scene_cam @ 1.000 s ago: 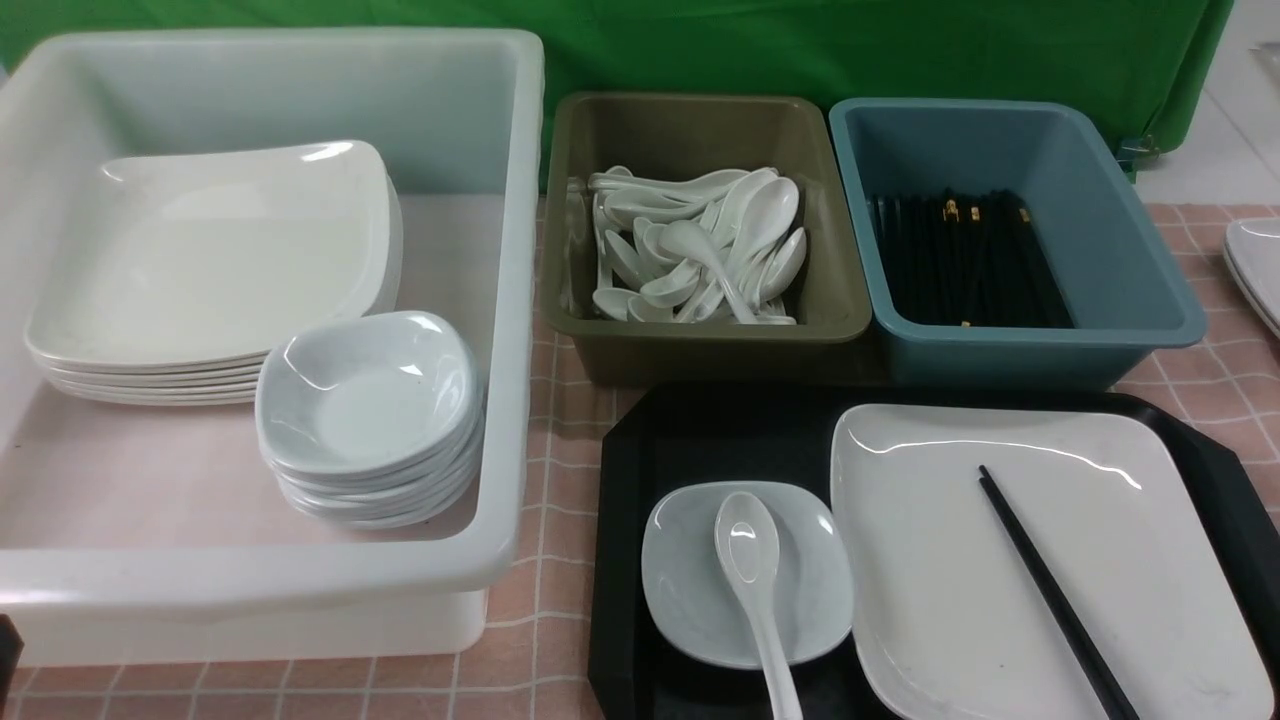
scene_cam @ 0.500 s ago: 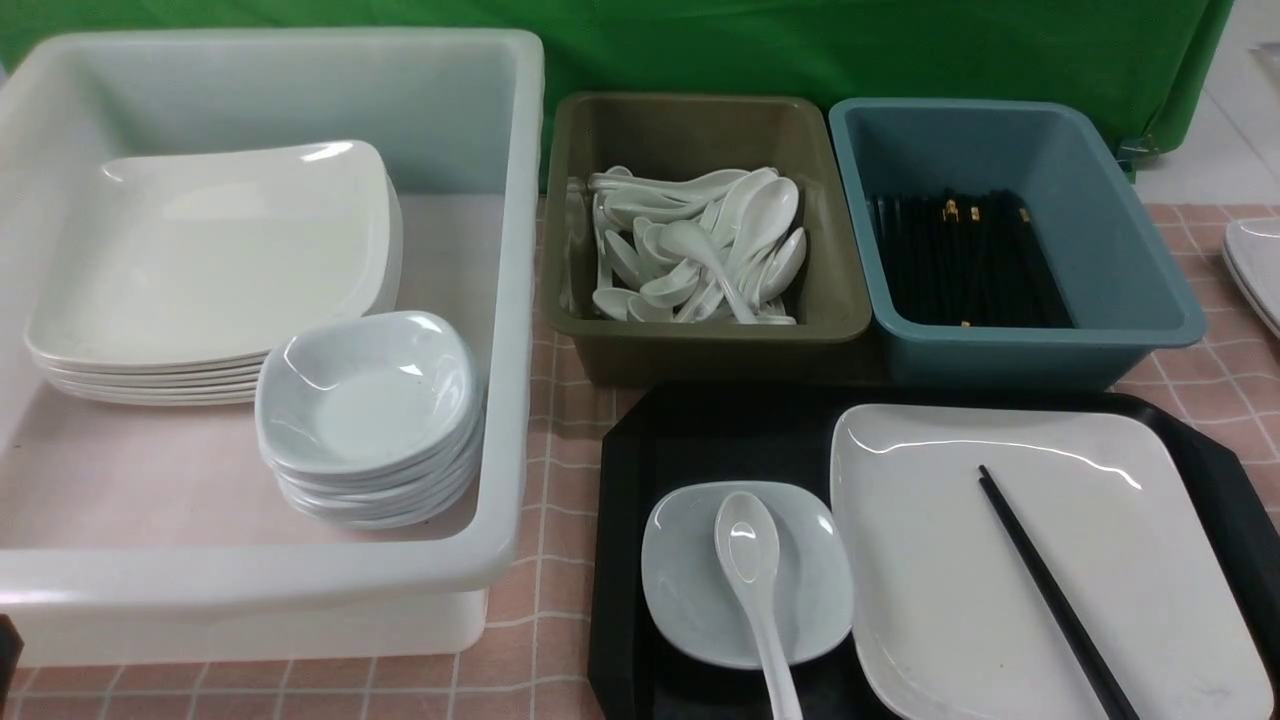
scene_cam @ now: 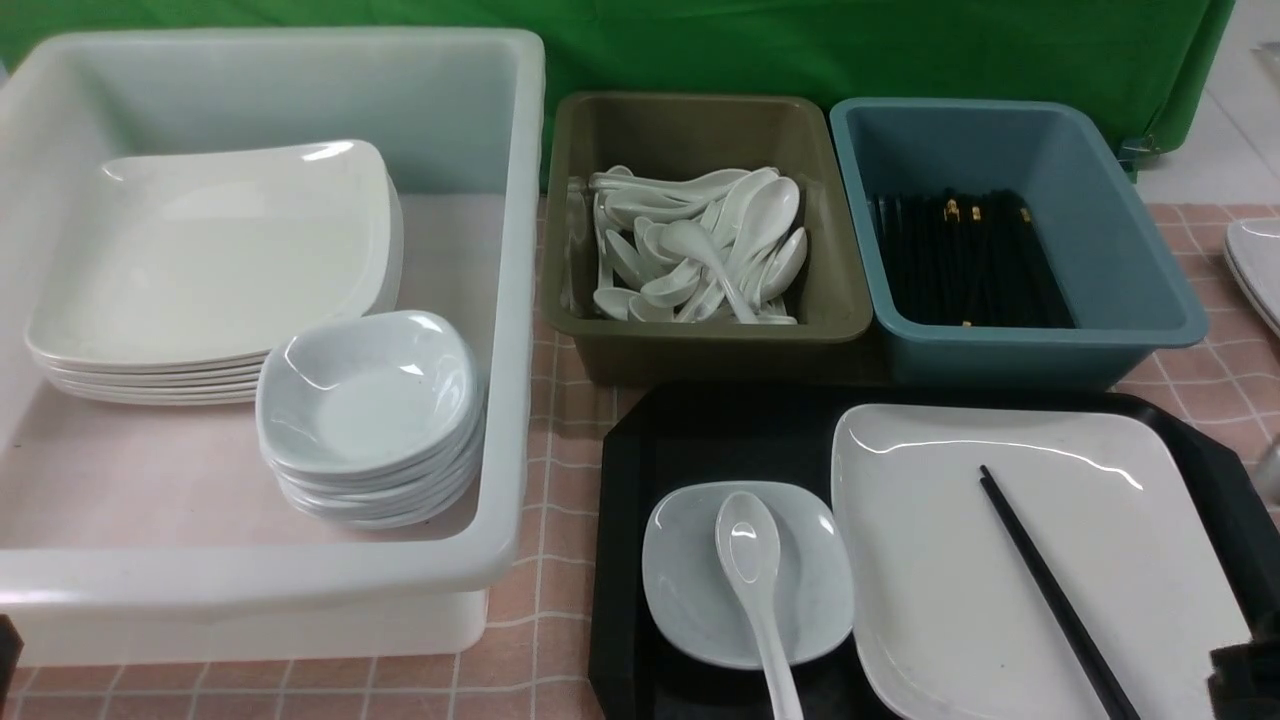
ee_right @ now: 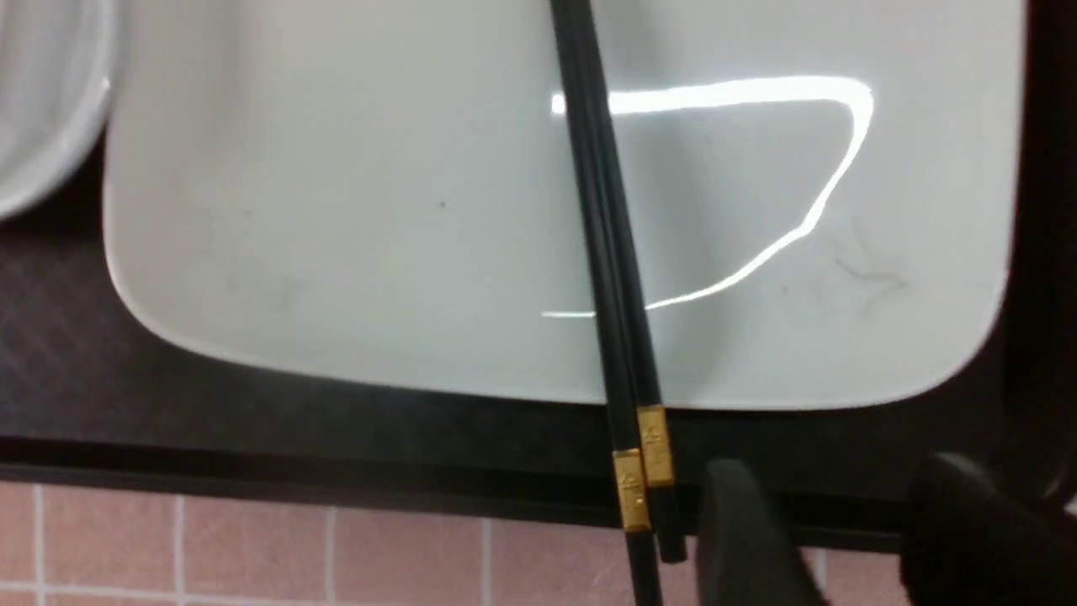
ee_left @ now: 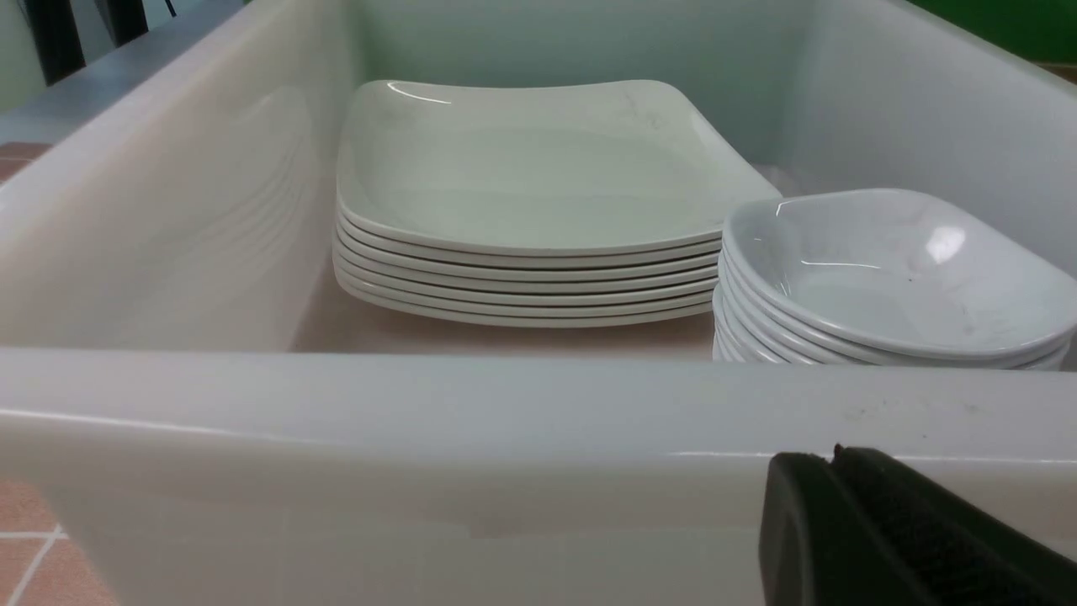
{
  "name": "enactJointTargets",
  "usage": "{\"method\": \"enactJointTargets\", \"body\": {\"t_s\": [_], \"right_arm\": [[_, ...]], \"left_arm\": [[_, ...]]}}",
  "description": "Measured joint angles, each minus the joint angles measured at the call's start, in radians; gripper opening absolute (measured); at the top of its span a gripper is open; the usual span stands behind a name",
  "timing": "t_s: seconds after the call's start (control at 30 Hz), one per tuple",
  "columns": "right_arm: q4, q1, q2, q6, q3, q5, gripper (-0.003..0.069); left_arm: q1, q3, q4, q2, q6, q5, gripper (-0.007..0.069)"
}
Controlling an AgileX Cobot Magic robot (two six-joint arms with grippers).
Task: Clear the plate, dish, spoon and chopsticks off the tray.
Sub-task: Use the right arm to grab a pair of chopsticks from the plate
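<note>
The black tray (scene_cam: 720, 430) holds the large white plate (scene_cam: 950, 560). The black chopsticks (scene_cam: 1050, 590) lie slantwise across the plate. Left of the plate sits the small bluish dish (scene_cam: 680, 580), with the white spoon (scene_cam: 750, 560) resting in it. My right gripper (scene_cam: 1240, 668) shows at the lower right corner, over the plate's near corner. In the right wrist view it (ee_right: 850, 505) stands open and empty above the tray's (ee_right: 252, 421) near rim. The chopsticks' (ee_right: 606, 252) gold-banded ends lie just outside one finger (ee_right: 740, 522). My left gripper (ee_left: 833, 461) is shut and empty in front of the white tub's wall.
A big white tub (scene_cam: 500, 300) at left holds a stack of plates (scene_cam: 210, 260) and a stack of dishes (scene_cam: 365, 400). Behind the tray stand an olive tub (scene_cam: 700, 335) of spoons and a blue tub (scene_cam: 1150, 300) of chopsticks. More plates (scene_cam: 1258, 265) sit at the right edge.
My right gripper has come into the front view at the lower right corner, where nothing showed before. The things on the tray have not moved.
</note>
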State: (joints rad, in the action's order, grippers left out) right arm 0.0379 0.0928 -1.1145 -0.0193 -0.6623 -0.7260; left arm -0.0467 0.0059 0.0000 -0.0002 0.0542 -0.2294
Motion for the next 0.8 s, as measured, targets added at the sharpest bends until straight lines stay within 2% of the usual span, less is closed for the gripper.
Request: {"method": "enactJointTargets", "body": {"t_s": [0.03,0.17,0.3,0.6,0.73,0.77,0.8], "right_arm": [[0.004,0.034,-0.065,-0.011,-0.024,-0.001,0.0426],[-0.003,0.131,-0.234,-0.016,-0.091,0.025,0.0475],[-0.066,0.196,-0.378,0.01,-0.159,0.045,0.048],[-0.151,0.211,-0.578,0.019,-0.218,0.06,0.0481],[-0.151,0.211,-0.592,0.019,-0.219,0.059,0.0419],[-0.151,0.211,-0.592,0.019,-0.22,0.059,0.0386],[-0.151,0.211,-0.592,0.019,-0.221,0.054,0.0296]], "left_arm": [[0.0,0.0,0.0,0.0,0.0,0.0,0.0005],[0.0,0.0,0.0,0.0,0.0,0.0,0.0005],[0.0,0.0,0.0,0.0,0.0,0.0,0.0005],[0.0,0.0,0.0,0.0,0.001,0.0,0.0005],[0.0,0.0,0.0,0.0,0.001,0.0,0.0005],[0.0,0.0,0.0,0.0,0.001,0.0,0.0005],[0.0,0.0,0.0,0.0,0.001,0.0,0.0005]]}}
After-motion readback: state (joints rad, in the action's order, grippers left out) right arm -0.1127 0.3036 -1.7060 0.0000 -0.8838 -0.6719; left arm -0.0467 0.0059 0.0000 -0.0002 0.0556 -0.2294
